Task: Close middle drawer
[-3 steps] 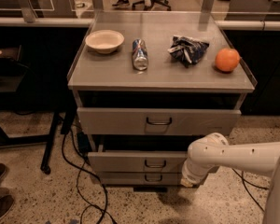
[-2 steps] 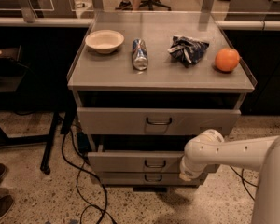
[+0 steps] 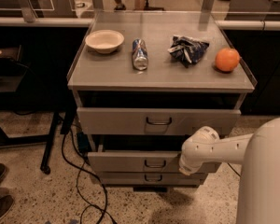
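Broadly, a grey metal cabinet (image 3: pixel 158 76) with three drawers stands on the speckled floor. The robot's white arm (image 3: pixel 224 148) reaches in from the right, low against its front. The middle drawer (image 3: pixel 126 162), wide, shallow, grey metal with a small dark wire handle, sits partly pulled out beneath the taller top drawer (image 3: pixel 112 120), which is also out. The gripper (image 3: pixel 185 168) is at the middle drawer's front, right of the handle; whether it is spread or closed, I cannot tell. On top are a cream round bowl (image 3: pixel 104 41), a crumpled dark blue bag (image 3: pixel 187 49), a silver can (image 3: pixel 139 54) on its side and an orange fruit (image 3: pixel 227 59).
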You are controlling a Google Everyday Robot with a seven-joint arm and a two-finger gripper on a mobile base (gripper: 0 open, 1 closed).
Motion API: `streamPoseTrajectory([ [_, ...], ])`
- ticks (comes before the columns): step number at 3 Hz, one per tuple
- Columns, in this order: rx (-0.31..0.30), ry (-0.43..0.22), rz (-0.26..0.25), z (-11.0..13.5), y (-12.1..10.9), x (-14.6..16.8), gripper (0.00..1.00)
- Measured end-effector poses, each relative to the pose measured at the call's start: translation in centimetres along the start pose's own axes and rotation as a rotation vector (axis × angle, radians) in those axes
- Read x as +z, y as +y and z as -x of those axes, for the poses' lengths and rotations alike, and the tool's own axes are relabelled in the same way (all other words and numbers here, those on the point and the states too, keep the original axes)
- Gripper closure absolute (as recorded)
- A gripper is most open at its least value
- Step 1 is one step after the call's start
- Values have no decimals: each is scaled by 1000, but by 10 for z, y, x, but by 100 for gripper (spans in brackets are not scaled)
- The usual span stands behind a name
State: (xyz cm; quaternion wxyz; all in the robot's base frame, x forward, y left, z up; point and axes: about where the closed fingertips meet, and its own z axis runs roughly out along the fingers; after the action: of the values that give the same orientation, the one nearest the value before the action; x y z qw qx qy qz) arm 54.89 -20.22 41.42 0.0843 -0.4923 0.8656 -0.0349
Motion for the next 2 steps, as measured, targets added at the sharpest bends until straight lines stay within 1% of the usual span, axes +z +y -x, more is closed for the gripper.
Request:
streamPoseTrajectory([
  [1, 12, 6, -16, 1, -10, 8, 100],
  [2, 12, 6, -16, 1, -10, 8, 82],
])
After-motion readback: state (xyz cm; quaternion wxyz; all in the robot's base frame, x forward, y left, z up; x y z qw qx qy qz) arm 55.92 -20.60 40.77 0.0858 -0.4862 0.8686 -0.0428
